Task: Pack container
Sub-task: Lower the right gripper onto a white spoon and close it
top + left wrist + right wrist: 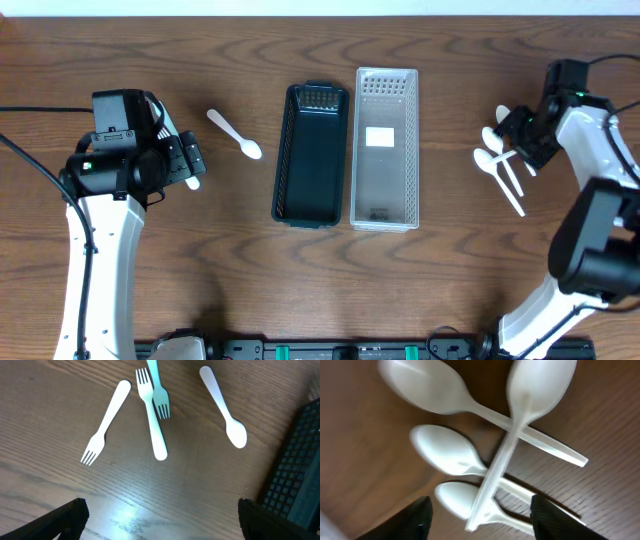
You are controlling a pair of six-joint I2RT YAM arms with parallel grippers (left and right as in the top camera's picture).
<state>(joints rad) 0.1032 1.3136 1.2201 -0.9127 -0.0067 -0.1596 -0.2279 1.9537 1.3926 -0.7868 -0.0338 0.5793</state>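
Dark container (311,153) sat mid-bench (230,280), with a light grey container (386,148) right alongside it. One white spoon (235,134) lay a bit off to its left, with three forks (152,420) near that. The left pincer (162,525) hung over the forks, jaws wide apart, holding nothing. The right pincer (485,520) was low over a pile of spoons (445,452), jaws apart either side of the handles, not clamped on any
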